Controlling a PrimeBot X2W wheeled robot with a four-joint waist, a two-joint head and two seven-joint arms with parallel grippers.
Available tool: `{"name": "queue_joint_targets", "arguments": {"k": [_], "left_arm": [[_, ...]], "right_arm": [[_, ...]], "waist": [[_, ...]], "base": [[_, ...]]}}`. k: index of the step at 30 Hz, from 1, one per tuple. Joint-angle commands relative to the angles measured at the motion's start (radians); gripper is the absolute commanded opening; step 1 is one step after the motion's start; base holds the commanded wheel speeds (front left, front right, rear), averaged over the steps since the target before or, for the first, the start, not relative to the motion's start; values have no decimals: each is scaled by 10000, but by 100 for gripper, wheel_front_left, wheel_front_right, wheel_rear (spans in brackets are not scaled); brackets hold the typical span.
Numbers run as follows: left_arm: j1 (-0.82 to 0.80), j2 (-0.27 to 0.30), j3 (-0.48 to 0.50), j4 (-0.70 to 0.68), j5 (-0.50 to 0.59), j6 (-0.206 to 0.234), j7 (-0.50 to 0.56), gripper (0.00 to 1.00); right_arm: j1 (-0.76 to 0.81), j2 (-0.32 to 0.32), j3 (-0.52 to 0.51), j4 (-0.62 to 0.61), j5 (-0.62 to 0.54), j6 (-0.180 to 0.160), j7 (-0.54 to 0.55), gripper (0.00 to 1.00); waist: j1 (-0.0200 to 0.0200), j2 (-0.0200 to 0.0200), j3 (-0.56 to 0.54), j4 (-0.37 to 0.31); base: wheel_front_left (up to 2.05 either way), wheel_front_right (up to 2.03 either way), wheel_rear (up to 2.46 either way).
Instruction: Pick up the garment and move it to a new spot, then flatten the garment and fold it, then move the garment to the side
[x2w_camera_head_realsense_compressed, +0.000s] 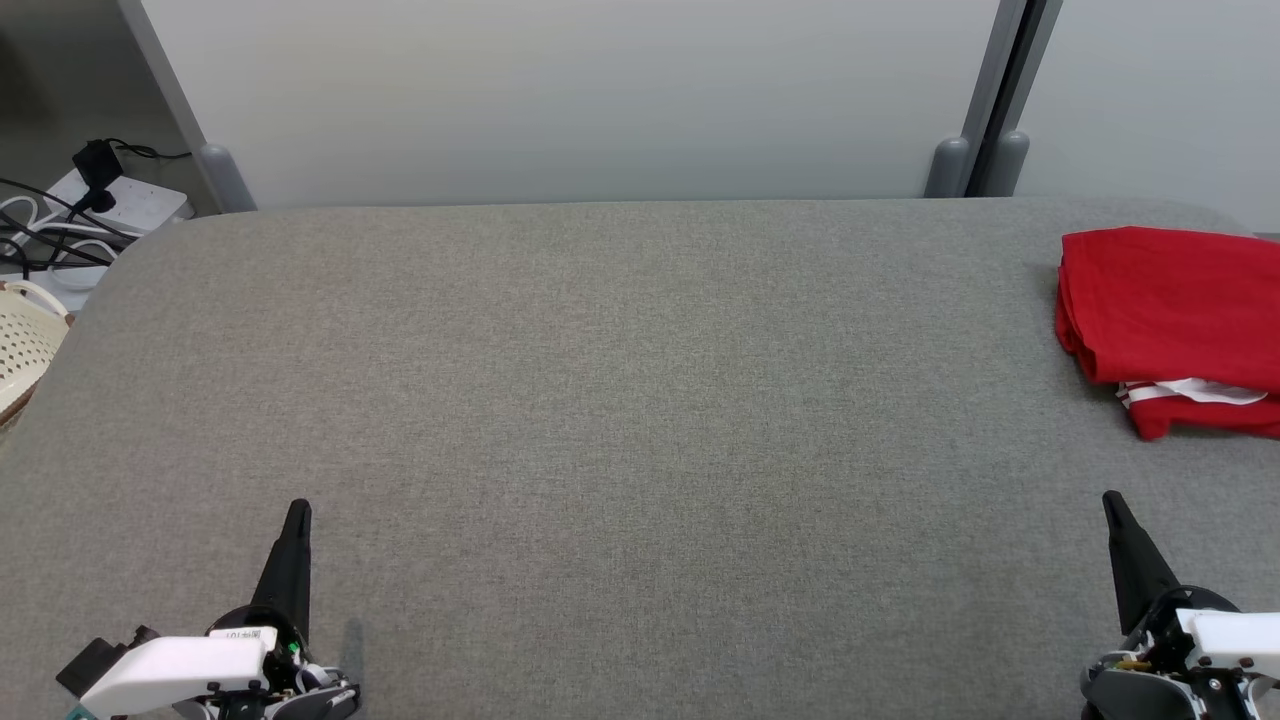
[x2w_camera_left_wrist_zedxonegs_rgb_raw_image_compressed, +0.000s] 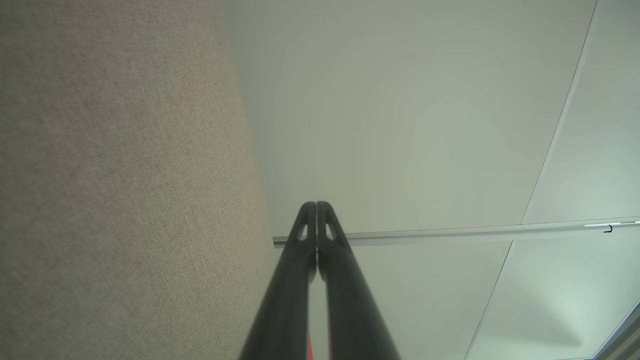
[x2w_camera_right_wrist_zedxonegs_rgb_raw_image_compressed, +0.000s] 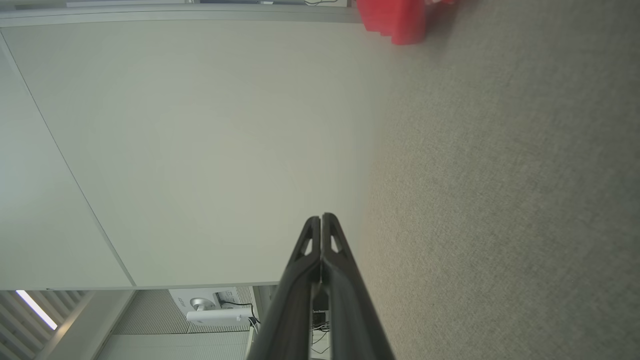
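Garment (x2w_camera_head_realsense_compressed: 1170, 310), red, folded, lying at right edge of frame on grey table (x2w_camera_head_realsense_compressed: 600, 400); left gripper (x2w_camera_head_realsense_compressed: 298, 512) and right gripper (x2w_camera_head_realsense_compressed: 1110, 500) clenched, empty, lower corners.

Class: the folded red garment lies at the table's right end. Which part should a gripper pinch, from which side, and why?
Probably the left edge of the garment, coming from the middle of the table with the right gripper, opened first. The layers stack there into a thick raised edge, so one pinch could catch them all.
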Motion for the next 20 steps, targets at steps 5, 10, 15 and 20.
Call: {"name": "queue_joint_targets", "arguments": {"k": [5, 10, 15, 20], "left_arm": [[-572, 101, 330, -221, 20, -84, 58, 0], [-572, 99, 333, -221, 22, -84, 60, 0], [-573, 97, 336, -221, 25, -84, 62, 0], [-573, 95, 339, -221, 27, -84, 64, 0]], "right_arm": [[-368, -98, 164, -264, 19, 16, 110, 0], [-368, -97, 162, -263, 17, 16, 112, 0], [-368, -96, 160, -263, 16, 16, 113, 0], [-369, -95, 159, -263, 15, 16, 114, 0]], "waist": [[0, 0, 0, 0], [0, 0, 0, 0], [0, 0, 0, 0], [0, 0, 0, 0]], "base": [[0, 0, 0], [0, 0, 0], [0, 0, 0], [0, 0, 0]]}}
